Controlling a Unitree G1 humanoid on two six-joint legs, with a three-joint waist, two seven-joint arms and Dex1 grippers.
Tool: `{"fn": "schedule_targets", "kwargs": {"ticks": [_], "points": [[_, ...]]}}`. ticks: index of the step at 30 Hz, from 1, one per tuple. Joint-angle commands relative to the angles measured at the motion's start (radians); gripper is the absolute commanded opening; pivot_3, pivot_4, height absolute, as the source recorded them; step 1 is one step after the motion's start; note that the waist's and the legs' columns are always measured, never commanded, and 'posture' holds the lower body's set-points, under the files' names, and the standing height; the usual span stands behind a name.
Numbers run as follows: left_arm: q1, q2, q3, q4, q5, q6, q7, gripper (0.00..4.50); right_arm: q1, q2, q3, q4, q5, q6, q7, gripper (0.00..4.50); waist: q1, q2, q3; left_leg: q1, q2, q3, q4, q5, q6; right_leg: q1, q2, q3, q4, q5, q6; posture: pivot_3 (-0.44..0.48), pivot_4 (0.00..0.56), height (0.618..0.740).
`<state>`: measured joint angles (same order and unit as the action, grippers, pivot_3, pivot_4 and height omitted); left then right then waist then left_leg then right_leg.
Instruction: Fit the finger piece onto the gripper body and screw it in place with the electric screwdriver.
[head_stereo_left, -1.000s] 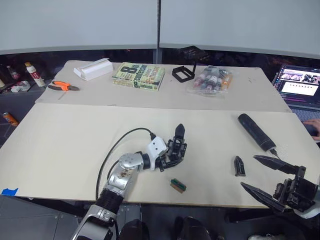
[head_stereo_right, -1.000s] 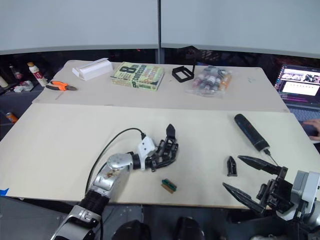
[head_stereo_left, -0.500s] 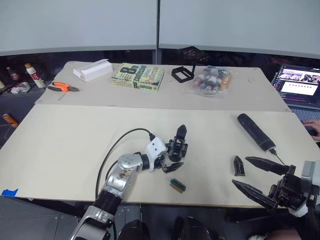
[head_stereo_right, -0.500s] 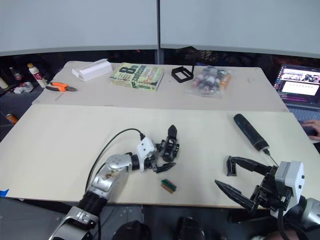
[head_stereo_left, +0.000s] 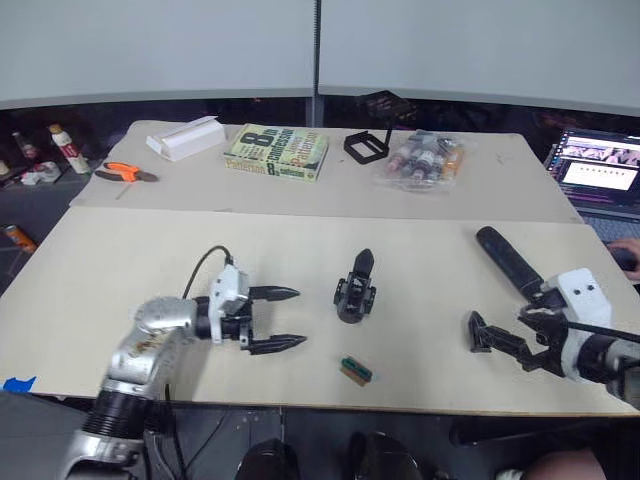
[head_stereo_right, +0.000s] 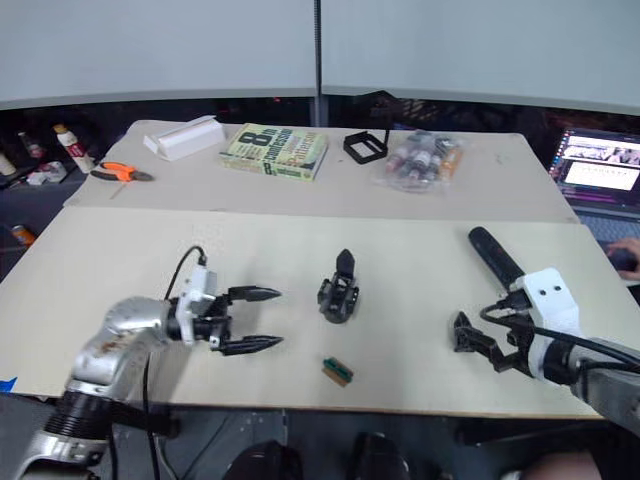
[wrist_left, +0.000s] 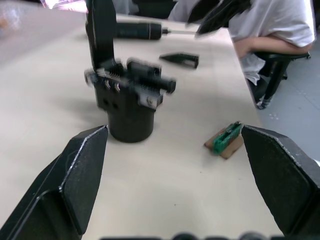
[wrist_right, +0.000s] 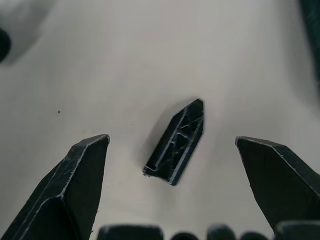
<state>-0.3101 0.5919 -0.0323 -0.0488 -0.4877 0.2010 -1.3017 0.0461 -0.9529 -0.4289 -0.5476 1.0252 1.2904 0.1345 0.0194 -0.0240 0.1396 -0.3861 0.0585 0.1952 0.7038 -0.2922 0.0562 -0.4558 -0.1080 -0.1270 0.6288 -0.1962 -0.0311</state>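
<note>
A pale beige table carried the work. On its near half stood the gripper body, upright near the middle, with a small green-and-brown block lying close to the front edge. To the right lay the finger piece and, beyond it, the electric screwdriver. Along the far half lay a white box, orange-handled pliers, a book, a black square frame and a clear bag of small bottles.
</note>
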Motion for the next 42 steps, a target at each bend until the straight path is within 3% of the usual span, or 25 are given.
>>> {"fn": "schedule_targets", "kwargs": {"ticks": [1,4,7,14,15,21,24,28,35,42], "points": [[-0.027,-0.015,0.013,-0.076,-0.039,-0.019,0.0,4.46,-0.059,0.036,0.041,0.034,-0.03,0.111,-0.079,4.5,-0.001,0.0,0.0,-0.001,-0.001,-0.001,0.0,0.0,0.001,0.0,0.0,0.0,0.0,0.0,0.0,0.0,0.15,0.74],[-0.025,-0.027,0.01,-0.122,-0.035,-0.036,0.023,4.46,-0.116,0.131,0.097,0.079,-0.074,0.161,-0.131,4.5,-0.008,0.0,0.0,-0.002,-0.004,-0.001,0.0,0.0,0.002,0.0,-0.001,0.002,0.0,0.002,0.001,0.0,0.15,0.74],[-0.021,-0.025,0.011,-0.141,-0.039,-0.031,0.031,4.5,-0.137,0.184,0.112,0.087,-0.11,0.191,-0.142,3.74,-0.012,-0.002,-0.001,-0.001,-0.006,-0.001,0.0,0.001,0.002,0.0,-0.002,0.002,0.0,0.002,0.003,0.0,0.15,0.74],[-0.03,-0.016,0.017,-0.162,-0.054,-0.019,0.036,4.5,-0.155,0.211,0.126,0.093,-0.211,0.188,-0.11,1.29,-0.02,-0.003,-0.002,0.0,-0.005,-0.001,0.0,0.001,0.002,0.001,-0.002,0.002,0.001,-0.001,0.006,0.0,0.15,0.74],[-0.035,-0.02,0.018,-0.166,-0.062,-0.008,0.044,4.5,-0.151,0.204,0.124,0.083,-0.218,0.184,-0.096,1.13,-0.02,-0.003,-0.002,0.001,-0.005,-0.001,0.0,0.001,0.002,0.001,-0.002,0.002,0.001,-0.001,0.006,0.0,0.15,0.74],[-0.109,-0.1,0.048,-0.224,-0.225,0.23,0.244,4.5,-0.126,0.19,0.058,-0.081,-0.325,-0.234,0.095,1.14,-0.018,-0.001,-0.001,0.0,-0.007,-0.001,0.0,0.001,0.002,0.001,-0.002,0.003,0.001,-0.001,0.008,0.0,0.15,0.74],[-0.151,-0.154,0.065,-0.245,-0.321,0.353,0.364,4.5,-0.124,0.197,0.056,-0.149,-0.398,-0.388,0.123,1.14,-0.017,-0.001,-0.001,0.001,-0.007,-0.001,-0.001,0.001,0.002,0.001,-0.002,0.004,0.001,-0.002,0.01,0.0,0.15,0.74],[-0.286,-0.358,0.066,-0.211,-0.426,0.469,0.629,4.5,-0.215,0.206,0.208,-0.283,-0.586,-0.656,0.133,1.14,-0.014,-0.001,-0.001,0.0,-0.008,-0.001,0.0,0.002,0.003,0.001,-0.002,0.004,0.002,-0.002,0.011,0.0,0.15,0.74],[-0.359,-0.526,0.017,-0.168,-0.379,0.465,0.757,4.5,-0.289,0.239,0.393,-0.279,-0.781,-0.767,0.121,1.14,-0.013,-0.001,-0.001,0.003,-0.009,-0.001,0.0,0.003,0.003,0.004,0.001,0.004,0.001,-0.003,0.013,0.0,0.15,0.74],[-0.39,-0.573,0.048,-0.151,-0.392,0.459,0.785,4.5,-0.302,0.29,0.434,-0.285,-0.859,-0.765,0.125,1.14,-0.011,-0.001,-0.001,0.002,-0.009,-0.001,0.0,0.003,0.003,0.004,0.001,0.004,0.001,-0.003,0.013,0.0,0.15,0.74]]}}
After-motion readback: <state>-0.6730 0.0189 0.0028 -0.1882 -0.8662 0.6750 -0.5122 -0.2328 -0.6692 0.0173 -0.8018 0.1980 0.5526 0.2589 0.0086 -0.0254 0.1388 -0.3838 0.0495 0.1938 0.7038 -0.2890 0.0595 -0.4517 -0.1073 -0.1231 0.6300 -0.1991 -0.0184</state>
